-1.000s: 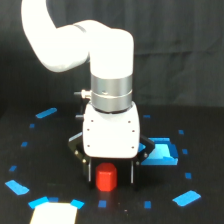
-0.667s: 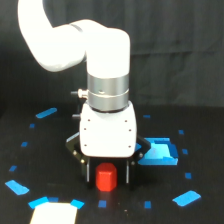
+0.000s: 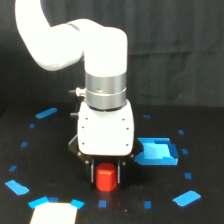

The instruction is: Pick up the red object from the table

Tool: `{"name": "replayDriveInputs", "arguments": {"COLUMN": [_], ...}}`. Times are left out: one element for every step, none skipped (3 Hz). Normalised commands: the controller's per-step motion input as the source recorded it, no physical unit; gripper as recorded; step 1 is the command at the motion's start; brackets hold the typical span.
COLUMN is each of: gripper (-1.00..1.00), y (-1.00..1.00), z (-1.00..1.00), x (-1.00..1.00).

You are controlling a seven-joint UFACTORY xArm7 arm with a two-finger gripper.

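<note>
While the white arm (image 3: 75, 45) bends down from the upper part of the exterior view, its pincer (image 3: 106, 172) hangs low over the black bench (image 3: 45, 165), right at the red object (image 3: 106, 179); the red object sits between the two dark fingers (image 3: 93, 172), one on either side of it, and its lower part shows below the white pincer body (image 3: 106, 132); the fingers stand close against the block's sides, yet whether they press on it cannot be told from this view; nor can it be told whether the block rests on the bench or is just clear of it; a flat blue tray-like square (image 3: 157, 151) lies just beside the pincer body, toward the exterior view's right; small blue tape marks (image 3: 46, 113) are scattered over the bench around the arm, with a larger blue patch (image 3: 186, 198) near the lower right; a white patch (image 3: 54, 214) lies at the bench's near edge, toward the exterior view's left of the red object and apart from it.
</note>
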Motion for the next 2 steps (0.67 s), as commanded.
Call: {"name": "replayDriveInputs", "arguments": {"gripper": [-1.00,-1.00], "y": [0.01,0.18], "z": [1.00,1.00], "x": [0.08,-0.22]}}
